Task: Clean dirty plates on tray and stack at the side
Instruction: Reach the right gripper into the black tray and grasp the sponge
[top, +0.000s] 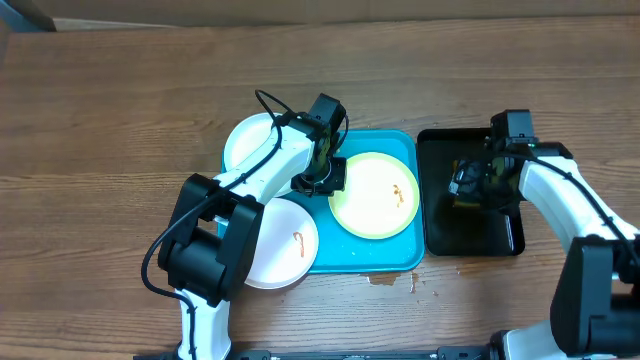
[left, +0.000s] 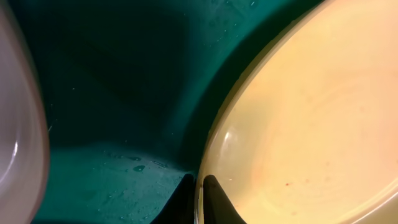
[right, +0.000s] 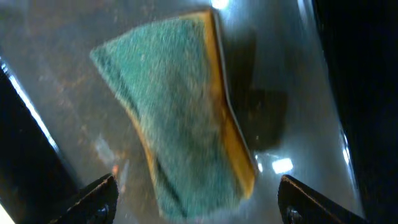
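Sponge (right: 180, 118) lies on black tray (top: 470, 235) beneath the spread right claw (right: 199, 193).

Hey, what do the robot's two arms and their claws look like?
The left arm and right arm both have smooth, rounded white links joined by bulky black joint housings. Thin black cables loop off the left arm. The left claw and right claw have plain black fingers, with no markings visible.
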